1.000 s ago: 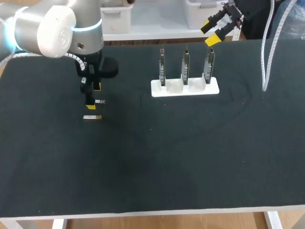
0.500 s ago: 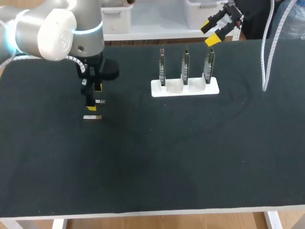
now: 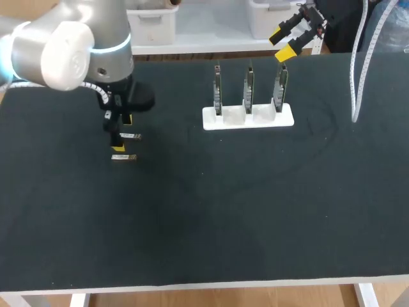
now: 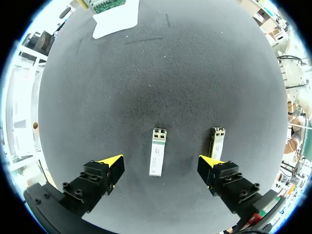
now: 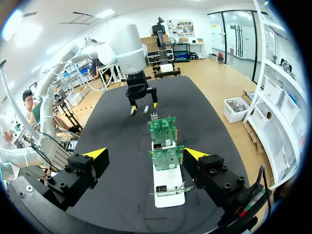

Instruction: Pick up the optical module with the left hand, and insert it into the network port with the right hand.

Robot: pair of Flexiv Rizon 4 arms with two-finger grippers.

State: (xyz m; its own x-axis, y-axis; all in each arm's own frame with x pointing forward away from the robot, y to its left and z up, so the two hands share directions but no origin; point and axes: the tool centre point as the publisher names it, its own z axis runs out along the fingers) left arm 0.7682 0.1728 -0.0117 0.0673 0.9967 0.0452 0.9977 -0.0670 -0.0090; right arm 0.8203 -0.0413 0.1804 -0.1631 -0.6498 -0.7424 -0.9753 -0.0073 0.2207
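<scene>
Bright, even light falls from overhead onto the matte black desk, which soaks it up without glare in the head view. The left arm catches a broad highlight on its white shell, and the white holder at the far side stands out strongly against the dark surface. In the left wrist view a soft, darker patch of shadow lies on the desk ahead of the left claw. The optical module there and the second module beside it glint pale. In both wrist views the desk's edges bow toward the rim.
</scene>
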